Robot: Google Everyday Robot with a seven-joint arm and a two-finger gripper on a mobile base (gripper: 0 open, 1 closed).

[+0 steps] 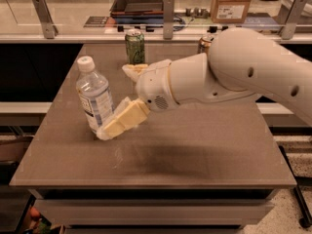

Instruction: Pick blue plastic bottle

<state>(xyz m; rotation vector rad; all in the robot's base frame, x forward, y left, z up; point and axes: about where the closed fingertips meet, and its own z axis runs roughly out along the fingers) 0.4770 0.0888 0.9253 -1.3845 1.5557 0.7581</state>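
The blue plastic bottle (94, 99) is clear with a white cap and a striped label. It stands on the brown table (195, 155) at the left, upright. My gripper (116, 101) is open just to the right of the bottle. Its near finger (123, 121) is in front of the bottle's right side, above the table, and its far finger (132, 70) is behind and to the right, apart from the bottle. The bottle is not between the jaws.
A green can (135, 46) stands at the table's back middle. A gold-brown can (204, 44) is partly hidden behind my arm. Behind the table is a counter with metal posts, a dark tray (141, 1) and a cardboard box (232, 3).
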